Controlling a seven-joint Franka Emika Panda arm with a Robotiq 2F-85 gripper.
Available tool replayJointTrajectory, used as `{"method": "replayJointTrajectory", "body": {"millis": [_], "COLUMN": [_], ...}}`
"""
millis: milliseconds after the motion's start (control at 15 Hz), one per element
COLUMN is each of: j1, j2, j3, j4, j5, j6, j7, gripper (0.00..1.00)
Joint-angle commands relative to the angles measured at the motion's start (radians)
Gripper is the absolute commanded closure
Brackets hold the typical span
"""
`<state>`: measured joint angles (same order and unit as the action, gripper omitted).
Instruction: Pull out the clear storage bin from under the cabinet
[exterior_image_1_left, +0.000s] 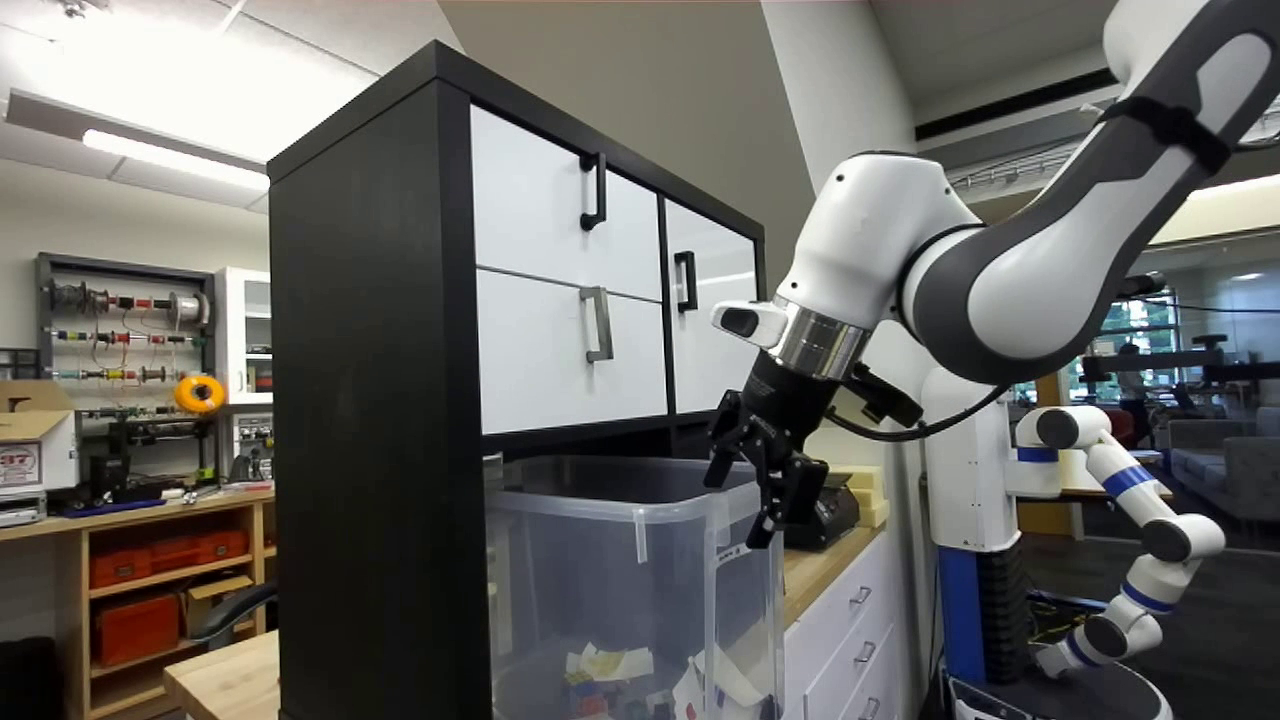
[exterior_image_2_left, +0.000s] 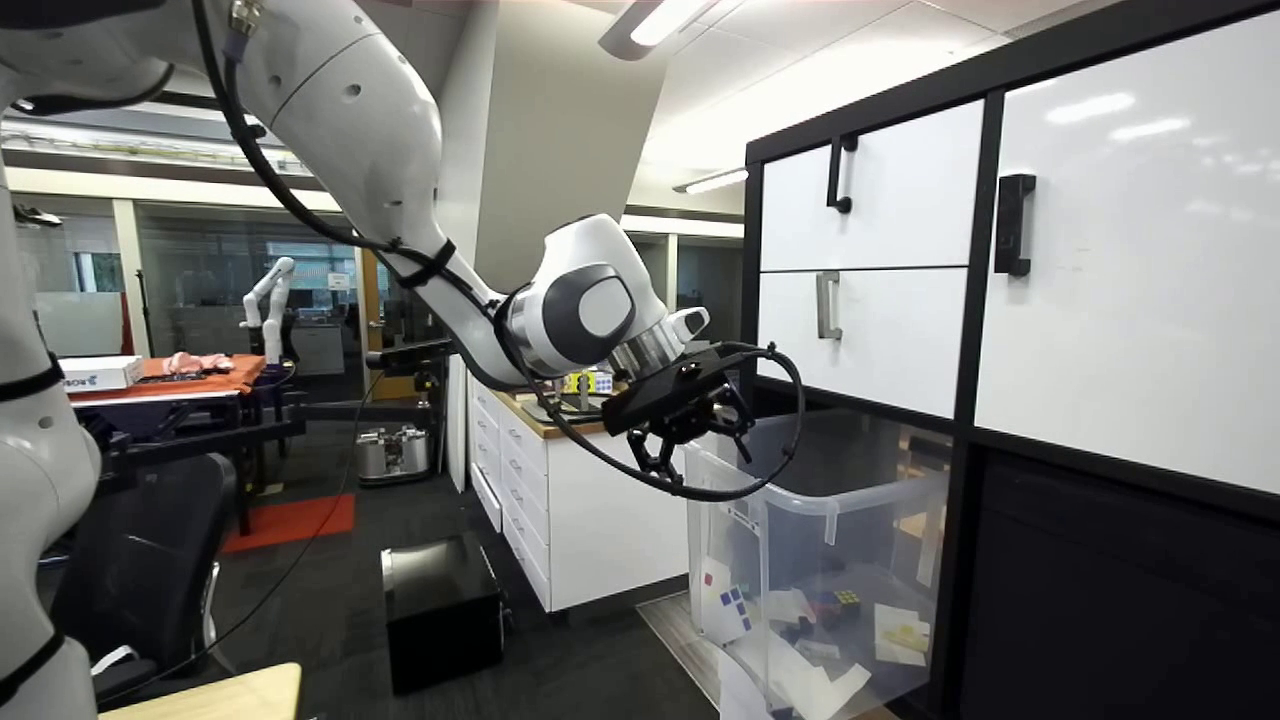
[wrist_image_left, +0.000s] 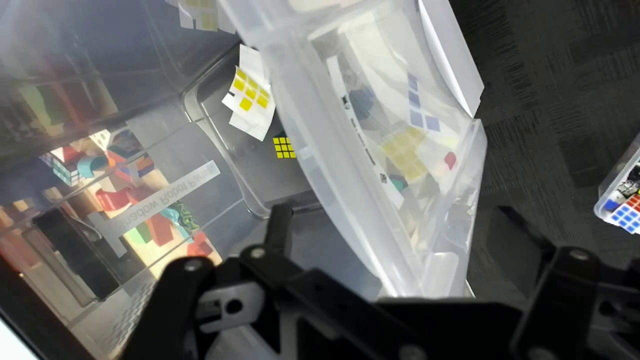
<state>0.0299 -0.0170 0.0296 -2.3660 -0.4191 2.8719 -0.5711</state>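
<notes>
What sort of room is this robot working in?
Probably a robotics lab or workshop: another robot arm stands in the background, there's a rack of spools, and red bins sit on wooden shelves.

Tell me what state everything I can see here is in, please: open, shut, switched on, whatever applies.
Clear tub: open-topped, partly out from under the cabinet.
Gripper: open; whether it touches the tub is unclear.
Papers: loose inside the tub, at least one curled.
White cabinet fronts: shut.
Ceiling light: lit.
Robot arm: bent.
Background robot arm: bent, lower end pointing down.
</notes>
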Motion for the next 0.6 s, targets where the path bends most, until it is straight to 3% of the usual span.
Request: {"method": "replayJointTrajectory", "body": {"millis": [0,533], "j1": [0.018,0.029], "j2": [-0.062,-0.077], "j3": [0.017,0.035], "j4": [0.024,0.19], "j5": [0.067,0.175], "j6": [-0.136,-0.469], "j7": [0.061,0.206], "gripper": [0.0,0.0]}}
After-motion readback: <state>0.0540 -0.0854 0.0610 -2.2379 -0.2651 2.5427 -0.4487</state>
